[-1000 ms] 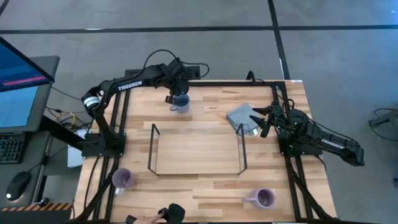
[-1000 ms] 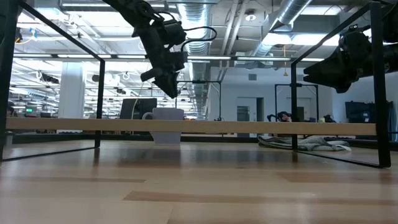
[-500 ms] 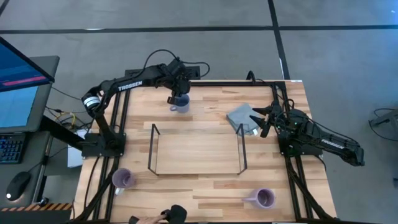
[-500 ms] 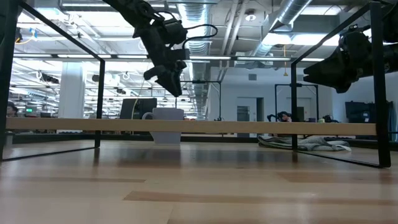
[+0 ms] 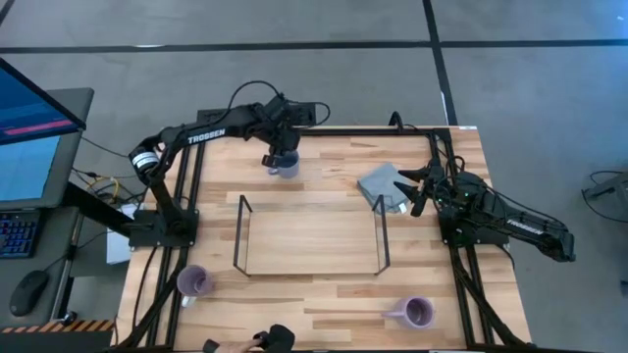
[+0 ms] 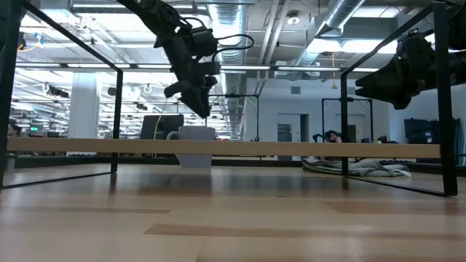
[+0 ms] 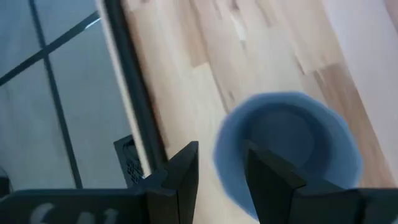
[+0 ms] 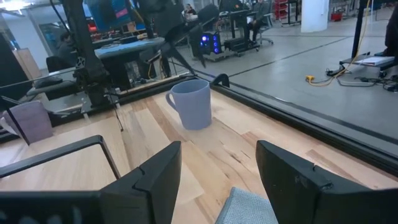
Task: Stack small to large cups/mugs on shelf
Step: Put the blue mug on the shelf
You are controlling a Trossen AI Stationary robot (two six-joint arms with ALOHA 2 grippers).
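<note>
The left hand [image 5: 278,157], its fingers narrowly apart, hangs over the blue-grey mug [image 5: 284,165] at 11 o'clock on the worktop [image 5: 324,294], behind the empty shelf [image 5: 310,238]. One finger seems outside the rim; lowered off-centre, it could tip the mug. The right hand [image 5: 424,186] waits half open at 3 o'clock.

White "TROSSEN" lettering on both arms; no other legible text.
</note>
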